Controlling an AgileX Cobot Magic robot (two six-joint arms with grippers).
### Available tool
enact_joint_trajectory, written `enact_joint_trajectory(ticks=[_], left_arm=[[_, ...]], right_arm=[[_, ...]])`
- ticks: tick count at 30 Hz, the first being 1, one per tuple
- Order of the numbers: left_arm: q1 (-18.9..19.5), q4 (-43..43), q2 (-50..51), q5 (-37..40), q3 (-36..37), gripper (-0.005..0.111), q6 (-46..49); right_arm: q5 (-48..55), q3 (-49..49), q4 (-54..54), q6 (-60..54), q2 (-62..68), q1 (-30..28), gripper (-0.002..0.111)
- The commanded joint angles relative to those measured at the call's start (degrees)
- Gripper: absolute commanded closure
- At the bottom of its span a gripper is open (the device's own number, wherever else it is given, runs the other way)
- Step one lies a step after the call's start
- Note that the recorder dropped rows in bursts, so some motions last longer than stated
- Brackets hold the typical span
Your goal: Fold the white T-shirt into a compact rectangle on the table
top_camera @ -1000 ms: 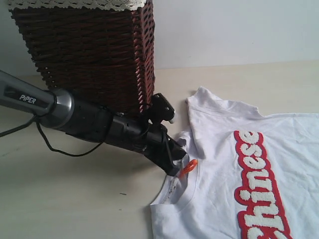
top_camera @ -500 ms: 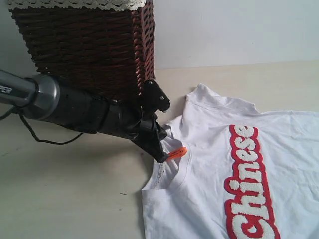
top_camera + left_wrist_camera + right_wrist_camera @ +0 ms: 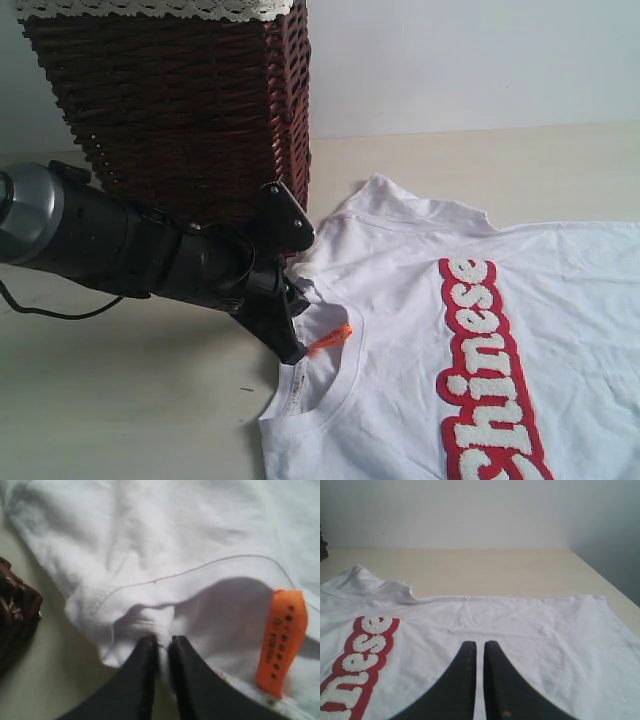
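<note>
T-shirt [image 3: 400, 360]: white, lies face up on the table [image 3: 120, 400] and fills the lower right of the exterior view. It runs off the right and bottom edges.
Lettering [image 3: 490, 370]: red-outlined, runs bottom to top in the frame, so the chest width lies along that line.
Long axis: collar to hem runs left to right in the frame. The collar [image 3: 350, 372] is at the left end, and the hem is out of the exterior view.
Left gripper [image 3: 292, 350]: at the collar end, just beside the orange neck tag [image 3: 333, 338]. The jaws are narrow, and the wrist view shows a small bunch of white cloth pinched between the tips near the neck seam.
Right gripper [image 3: 480, 644]: not in the exterior view. In its own view the jaws are nearly together with a thin slit between them, held well above the table and pointing nearly level out over the plain body of the T-shirt. I cannot tell whether any cloth is caught at the tips.
Basket [image 3: 190, 110]: brown wicker, upper left of the frame, close behind the left arm and apart from the cloth.
Key relation: the whole garment lies to the right of the left gripper's tips. Any fold from this grip must carry the collar rightward along the long axis.
Nearer arm: left for the collar and shoulders, right for the body.
Stage (judged): early. The cloth is spread in a single layer with no rectangle formed.
Risk (judged): the pinch is small and near the edge, so it may slip if lifted quickly.
</note>
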Motion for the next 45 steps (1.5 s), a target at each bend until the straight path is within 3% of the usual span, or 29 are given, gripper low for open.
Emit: enact_joint_trajectory(ticks=[1,5,7,9,13,20,25,28,33,37,40,43,45], left_arm=[[0.15,-0.22,-0.59,0.58,0.35,0.060,-0.67],[0.15,-3.53,-1.50,1.56,0.35,0.026,-0.67],[0.15,-3.53,-3.39,1.56,0.35,0.023,-0.97],[0.15,-3.53,-6.30,1.56,-0.11,0.027,-2.12],[0.48,-3.53,-12.83,1.21,-2.34,0.047,-3.41],[1.70,-3.53,-22.34,11.10,-4.74,0.107,-7.10],[1.70,-3.53,-22.21,11.15,-4.39,0.106,-8.58],[1.70,-3.53,-22.38,9.57,-0.64,0.106,-8.59],[1.70,-3.53,-30.35,6.13,3.30,0.107,-8.59],[1.70,-3.53,-36.06,-2.11,3.30,0.107,-8.59],[2.30,-3.53,-37.19,-16.43,3.39,0.107,-8.47],[3.79,-3.53,-37.84,-9.19,3.39,0.107,-13.94],[3.91,-3.53,-35.89,1.91,3.42,0.107,-19.41]], right_arm=[[-0.75,0.27,0.06,0.02,-0.25,-0.30,0.100],[-0.75,0.27,0.06,0.02,-0.25,-0.30,0.100],[-0.75,0.27,0.06,0.02,-0.25,-0.30,0.100],[-0.75,0.27,0.06,0.02,-0.25,-0.30,0.100],[-0.75,0.27,0.06,0.02,-0.25,-0.30,0.100],[-0.75,0.27,0.06,0.02,-0.25,-0.30,0.100],[-0.75,0.27,0.21,0.04,-0.25,-0.30,0.100],[-0.75,0.27,0.21,0.04,-0.25,-0.30,0.100],[-0.75,0.27,0.21,0.04,-0.25,-0.30,0.100],[-0.75,0.27,0.21,0.04,-0.25,-0.30,0.100],[-0.75,0.27,0.21,0.04,-0.25,-0.30,0.100],[-0.75,0.27,0.21,0.04,-0.25,-0.30,0.100],[-0.75,0.27,0.21,0.04,-0.25,-0.30,0.100]])
